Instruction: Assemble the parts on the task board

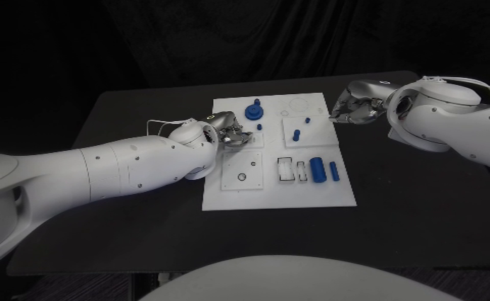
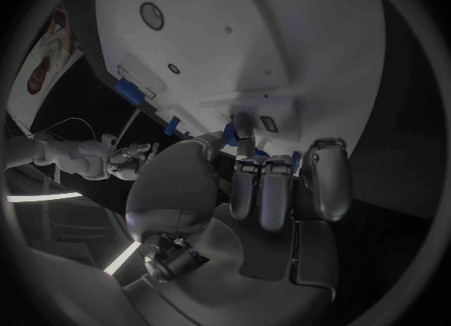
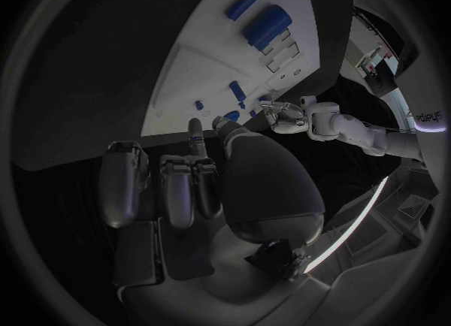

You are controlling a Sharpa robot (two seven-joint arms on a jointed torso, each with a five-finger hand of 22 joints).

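The white task board (image 1: pixel 277 191) lies mid-table. On it are a blue round part with a post (image 1: pixel 252 111), small blue pegs (image 1: pixel 295 133) and two blue cylinders (image 1: pixel 318 170) near its right edge. My left hand (image 1: pixel 231 134) hovers over the board's left side with fingers curled. In the left wrist view its fingers (image 2: pixel 273 191) cover bits of a blue part (image 2: pixel 231 137); whether they grip it is hidden. My right hand (image 1: pixel 352 108) sits at the board's far right corner. In the right wrist view its fingers (image 3: pixel 179 183) hold nothing, with the cylinders (image 3: pixel 267 25) beyond them.
The black table (image 1: pixel 408 195) surrounds the board, with bare surface to the right and near side. White recessed slots (image 1: pixel 291 168) lie beside the cylinders, and a ring-shaped recess (image 1: pixel 242 176) marks the near left of the board.
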